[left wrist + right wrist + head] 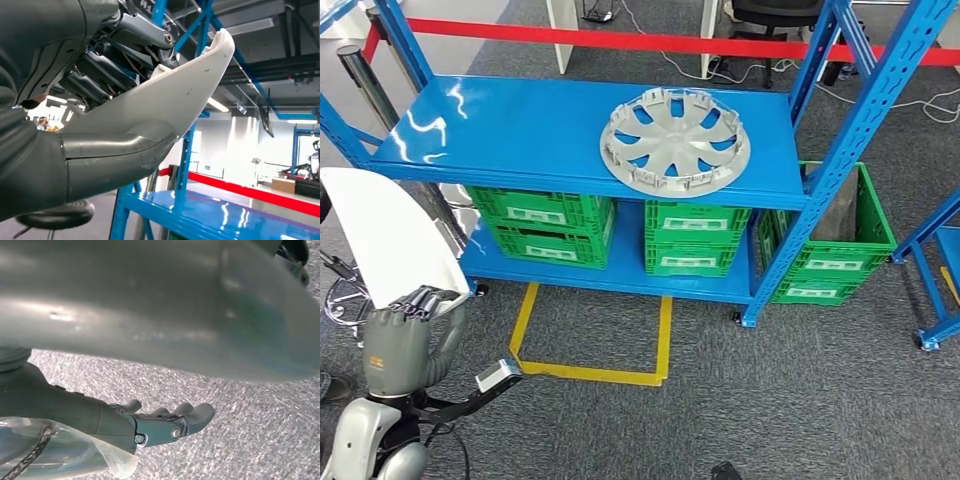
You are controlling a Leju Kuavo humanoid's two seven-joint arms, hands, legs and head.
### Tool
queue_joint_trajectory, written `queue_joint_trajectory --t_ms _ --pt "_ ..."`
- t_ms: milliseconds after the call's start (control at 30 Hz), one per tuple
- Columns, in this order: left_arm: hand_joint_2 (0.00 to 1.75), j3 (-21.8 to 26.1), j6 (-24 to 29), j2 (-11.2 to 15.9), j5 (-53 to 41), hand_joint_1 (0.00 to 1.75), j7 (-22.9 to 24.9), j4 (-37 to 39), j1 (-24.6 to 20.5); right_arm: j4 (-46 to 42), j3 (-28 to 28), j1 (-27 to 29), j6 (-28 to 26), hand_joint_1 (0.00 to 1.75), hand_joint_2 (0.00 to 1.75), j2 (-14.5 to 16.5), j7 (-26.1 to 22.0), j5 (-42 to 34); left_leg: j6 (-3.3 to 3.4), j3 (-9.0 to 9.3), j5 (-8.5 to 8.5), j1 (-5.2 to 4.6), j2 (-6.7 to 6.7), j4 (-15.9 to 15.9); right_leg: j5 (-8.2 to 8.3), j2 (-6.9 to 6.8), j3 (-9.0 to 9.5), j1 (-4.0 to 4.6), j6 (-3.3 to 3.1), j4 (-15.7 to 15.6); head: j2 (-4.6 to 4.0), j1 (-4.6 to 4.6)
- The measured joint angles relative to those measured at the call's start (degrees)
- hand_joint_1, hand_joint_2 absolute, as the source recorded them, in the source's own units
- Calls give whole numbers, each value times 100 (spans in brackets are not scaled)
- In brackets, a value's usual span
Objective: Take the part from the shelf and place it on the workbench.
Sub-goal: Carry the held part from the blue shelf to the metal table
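My left hand (403, 335) is at the lower left in the head view and grips a curved white panel, the part (388, 235), by its lower edge. The part stands up from the hand, in front of the left end of the blue shelf (531, 130). In the left wrist view the white part (181, 95) lies clamped between the thick grey thumb (113, 160) and the darker fingers (113, 50). My right hand (162, 422) hangs over grey carpet with its fingers stretched out and nothing in it.
A silver wheel cover (675, 140) lies on the shelf's top board. Green crates (546, 225) stand on the lower board, with two more (841, 250) beside the shelf's right end. A yellow floor marking (592, 372) lies before the shelf and a red barrier (622, 40) runs behind it.
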Motion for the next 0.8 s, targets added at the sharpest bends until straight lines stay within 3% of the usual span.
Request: queue_joint_trajectory --t_ms 67,133,200,267,300,333,367,400,467,533,567,633,667,733,800 --pt "175 27 13 7 13 175 -13 -14 17 0 11 -1 -13 0 0 5 3 3 55 205 -126 -22 -9 -395 73 5 -97 14 57 58 0 -7" --pt "175 58 22 15 41 175 -37 -21 52 1 14 4 -22 0 0 10 11 5 125 154 -109 -18 3 -443 105 20 -172 9 118 88 0 -7" --pt "175 93 26 19 78 175 -77 -24 83 2 17 8 -28 0 0 15 19 8 224 58 -24 -1 26 -460 -209 47 -317 1 180 372 0 3" --pt "175 120 28 19 94 175 -121 -30 104 2 21 6 -31 0 0 19 24 12 289 -66 78 -10 38 -463 -763 59 -519 -14 224 1049 0 16" --pt "175 129 28 19 96 175 -138 -32 112 2 24 4 -31 0 0 20 26 14 298 -135 133 -22 40 -460 -944 60 -590 -19 234 1414 0 16" --pt "175 136 28 19 97 175 -151 -34 120 2 27 0 -32 0 0 21 30 15 304 -206 189 -35 42 -457 -985 60 -604 -20 233 1664 0 17" --pt "175 142 28 18 99 175 -163 -35 128 2 31 -3 -33 0 0 21 33 16 306 -278 244 -50 44 -452 -894 60 -538 -17 221 1746 0 16" --pt "175 149 28 17 102 175 -173 -36 135 2 37 -5 -35 0 0 21 38 18 307 -346 298 -67 42 -448 -708 62 -373 -11 192 1622 0 18" --pt "175 164 29 15 109 175 -189 -38 146 1 49 -17 -43 0 0 21 43 20 298 -450 393 -94 37 -443 -412 75 181 21 82 878 0 15" --pt "175 180 32 13 112 175 -201 -46 149 -3 60 -41 -53 0 0 21 43 20 258 -515 496 -100 39 -442 -445 88 696 61 -13 46 0 11" --pt "175 185 35 10 112 175 -211 -51 149 -4 63 -51 -55 0 0 23 43 21 227 -543 548 -90 43 -446 -499 91 820 82 -33 -180 0 12" --pt "175 191 39 5 112 175 -233 -56 154 -2 66 -54 -59 0 0 32 48 22 161 -598 615 -78 40 -451 -453 79 832 80 -39 -325 0 18" --pt "175 195 41 3 112 175 -240 -57 159 -1 66 -51 -63 0 0 38 52 22 131 -638 532 -76 35 -401 -395 67 803 63 -59 -350 0 13" --pt "175 209 43 5 112 175 -246 -58 165 3 67 -52 -69 0 0 46 58 21 69 -757 70 -59 26 -7 -275 38 706 26 -104 -365 0 2" --pt "175 219 44 7 112 175 -249 -59 166 2 68 -57 -69 0 0 49 61 21 4 -890 -441 -19 26 721 -188 24 529 22 -125 -289 0 -4"
